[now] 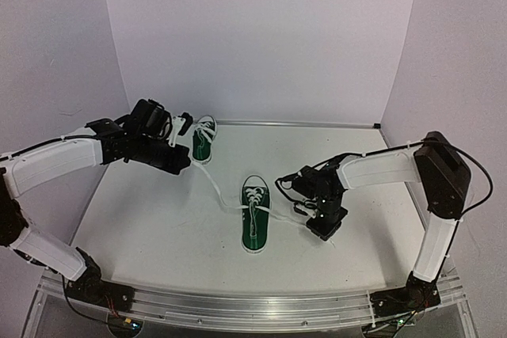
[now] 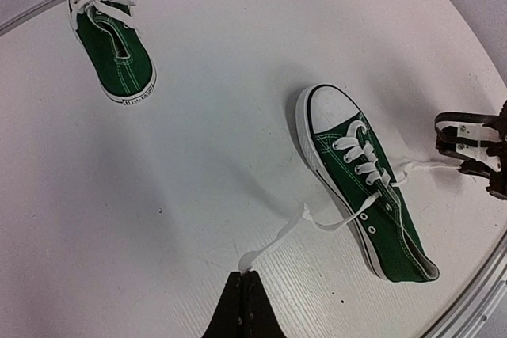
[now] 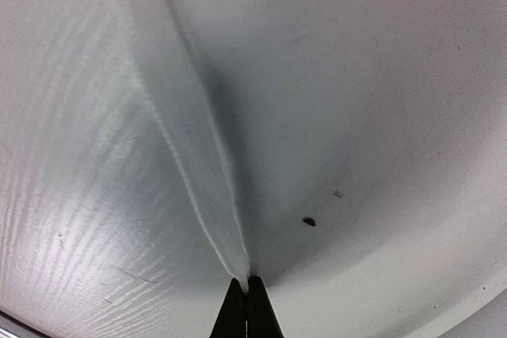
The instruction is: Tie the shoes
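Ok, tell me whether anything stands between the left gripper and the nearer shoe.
Nothing visible does. The left gripper is shut on that shoe's lace, which runs across the table to the nearer shoe. The other shoe sits off to the side.

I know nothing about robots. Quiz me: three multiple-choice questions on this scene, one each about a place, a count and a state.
1. Where is the far shoe? A by the back wall; B between the arm bases; C on an arm.
2. How many green shoes? A one; B two; C four.
3. The left gripper and right gripper are: A wide open; B shut on laces; C gripping soles.
1 A, it sits against that wall. 2 B, far shoe plus middle shoe. 3 B, closed fingertips pinch white lace.
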Available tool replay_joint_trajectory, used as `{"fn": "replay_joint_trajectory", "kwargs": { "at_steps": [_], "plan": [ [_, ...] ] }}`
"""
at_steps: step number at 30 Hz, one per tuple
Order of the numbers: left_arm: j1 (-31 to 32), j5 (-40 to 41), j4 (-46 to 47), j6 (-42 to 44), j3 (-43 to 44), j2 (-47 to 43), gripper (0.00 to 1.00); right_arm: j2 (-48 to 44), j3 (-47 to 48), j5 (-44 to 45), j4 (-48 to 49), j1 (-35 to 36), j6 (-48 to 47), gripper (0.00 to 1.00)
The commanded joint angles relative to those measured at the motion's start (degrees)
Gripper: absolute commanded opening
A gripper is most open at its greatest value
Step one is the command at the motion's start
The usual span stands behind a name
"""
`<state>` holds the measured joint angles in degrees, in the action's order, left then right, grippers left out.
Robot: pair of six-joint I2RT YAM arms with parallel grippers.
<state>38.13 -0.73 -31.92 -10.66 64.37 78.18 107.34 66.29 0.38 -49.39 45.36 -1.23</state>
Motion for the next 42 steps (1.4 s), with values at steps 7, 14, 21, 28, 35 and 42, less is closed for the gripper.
{"fn": "replay_joint_trajectory", "kwargs": {
  "at_steps": [7, 14, 21, 28, 35, 42],
  "plan": [
    [-0.16, -11.5, 14.34, -5.29, -12.99, -1.45, 0.0, -15.3, -0.84, -5.74, 9.51, -0.24, 12.69, 0.0],
    [4.52, -11.8, 25.9, -8.76, -15.09, 8.98, 0.0, -3.59, -1.35, -16.69, 27.96, -0.25, 16.94, 0.0],
    [10.15, -11.84, 26.24, -7.12, -9.69, 21.75, 0.0, 2.22, -0.93, -24.21, 37.2, -0.13, 19.89, 0.0],
    [16.24, -11.59, 29.32, -7.97, -7.58, 29.02, 0.0, 4.18, -0.95, -26.5, 41.48, 1.23, 21.4, 0.0],
    [20.08, -11.9, 29.45, -6.82, -4.59, 32.1, 0.0, 5.07, -2.13, -27.46, 42.67, 3.56, 21.46, 0.0],
    [22.78, -9.76, 27.89, -6.91, -6.54, 28.42, 0.0, 0.68, -5.68, -27.41, 42.58, 4.4, 22.79, 0.0]
  ]
}}
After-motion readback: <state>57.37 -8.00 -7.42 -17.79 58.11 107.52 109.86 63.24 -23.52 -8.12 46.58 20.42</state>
